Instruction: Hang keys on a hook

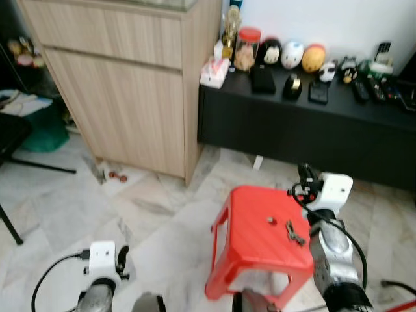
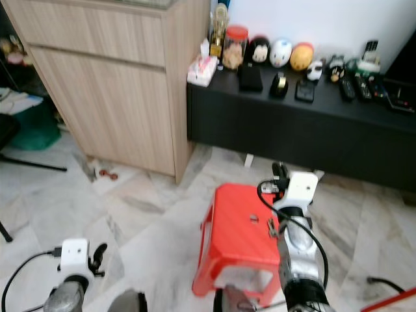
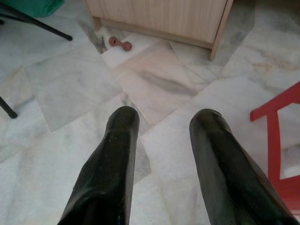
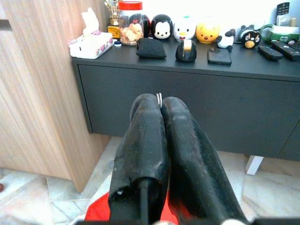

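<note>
Left eye view places the keys [image 1: 296,233] on the seat of the red stool [image 1: 250,244], toward its 3 o'clock edge and close to it. Their long axis runs roughly from 11 o'clock to 5 o'clock.

1. Right gripper [image 1: 304,174]: it sits past the stool's far edge, pointing at 12 o'clock toward the black low cabinet [image 4: 187,89]. The right wrist view shows its fingers [image 4: 145,136] pressed together. A thin pale sliver shows at the tips; you cannot tell what it is.
2. Governing relation: the keys lie at 6 o'clock from the right fingertips, beside the silver forearm, so they are behind the tips rather than ahead of them. Judge that you must draw this arm back toward 6 o'clock and part the fingers before descending on the keys.
3. Left gripper [image 3: 161,122]: its fingers stand apart with nothing between them, above the marble floor [image 3: 70,89] at 9 o'clock of the stool. It is well apart from the keys; the right arm is the nearer one.
4. Clearances: the seat edge at 3 o'clock leaves little margin, so a sideways nudge could push the keys off. Open floor lies at 9 o'clock of the stool. The wooden cabinet [image 1: 123,84] stands at 10 o'clock and the black low cabinet closes off 12 o'clock.
5. Hook: you have yet to locate it.
</note>
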You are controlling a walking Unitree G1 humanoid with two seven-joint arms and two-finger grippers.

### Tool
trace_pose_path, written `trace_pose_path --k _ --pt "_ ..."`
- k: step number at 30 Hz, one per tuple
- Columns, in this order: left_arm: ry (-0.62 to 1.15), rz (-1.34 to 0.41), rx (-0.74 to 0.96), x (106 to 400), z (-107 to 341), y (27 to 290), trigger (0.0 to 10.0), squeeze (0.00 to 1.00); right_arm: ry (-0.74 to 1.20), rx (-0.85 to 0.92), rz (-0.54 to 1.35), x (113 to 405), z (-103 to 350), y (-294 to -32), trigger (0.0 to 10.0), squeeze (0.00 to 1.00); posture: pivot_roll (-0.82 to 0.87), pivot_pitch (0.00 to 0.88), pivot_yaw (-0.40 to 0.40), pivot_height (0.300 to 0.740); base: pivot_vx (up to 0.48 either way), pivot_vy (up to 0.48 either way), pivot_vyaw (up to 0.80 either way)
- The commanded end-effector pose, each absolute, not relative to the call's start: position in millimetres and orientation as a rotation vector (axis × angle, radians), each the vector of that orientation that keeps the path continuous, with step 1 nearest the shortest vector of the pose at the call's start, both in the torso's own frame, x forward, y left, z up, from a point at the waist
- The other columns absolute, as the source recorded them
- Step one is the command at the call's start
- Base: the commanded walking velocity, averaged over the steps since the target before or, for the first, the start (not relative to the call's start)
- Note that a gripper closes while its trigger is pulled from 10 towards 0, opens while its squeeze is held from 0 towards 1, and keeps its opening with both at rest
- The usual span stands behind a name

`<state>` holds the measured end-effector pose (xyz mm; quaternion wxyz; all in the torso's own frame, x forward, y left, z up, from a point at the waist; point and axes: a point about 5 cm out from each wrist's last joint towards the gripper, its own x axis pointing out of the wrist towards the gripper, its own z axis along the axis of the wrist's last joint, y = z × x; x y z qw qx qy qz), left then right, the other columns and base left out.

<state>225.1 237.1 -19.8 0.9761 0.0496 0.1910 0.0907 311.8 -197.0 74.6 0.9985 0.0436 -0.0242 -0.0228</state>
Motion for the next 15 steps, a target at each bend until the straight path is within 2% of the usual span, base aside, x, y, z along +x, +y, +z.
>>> trace_pose_path --k 1,3,10,14,15 --pt "0.408 0.193 0.100 220.2 -25.4 237.4 10.0 0.00 0.000 0.089 -0.078 306.7 65.5 -205.6 10.0 0.00 0.01 0.022 -0.103 0.727 0.000 0.000 0.00" --pt "0.415 0.194 0.102 219.5 -26.7 237.8 10.0 0.00 0.013 0.083 -0.075 305.4 63.1 -207.6 10.0 0.00 0.01 0.021 -0.103 0.740 0.000 0.000 0.00" --pt "0.461 0.195 0.092 214.9 -33.7 237.5 10.0 0.00 0.046 0.086 -0.097 303.3 58.0 -213.5 10.0 0.00 0.00 0.009 -0.102 0.740 0.000 0.000 0.00" --pt "0.537 0.203 0.081 203.0 -45.5 237.5 10.0 0.00 0.136 0.087 -0.082 295.2 39.1 -213.4 10.0 0.00 0.00 0.004 -0.103 0.740 0.000 0.000 0.00" --pt "0.572 0.208 0.081 196.6 -50.7 238.0 10.0 0.00 0.231 0.087 -0.084 287.3 22.2 -213.7 10.0 0.00 0.00 0.004 -0.103 0.740 0.000 0.000 0.00"
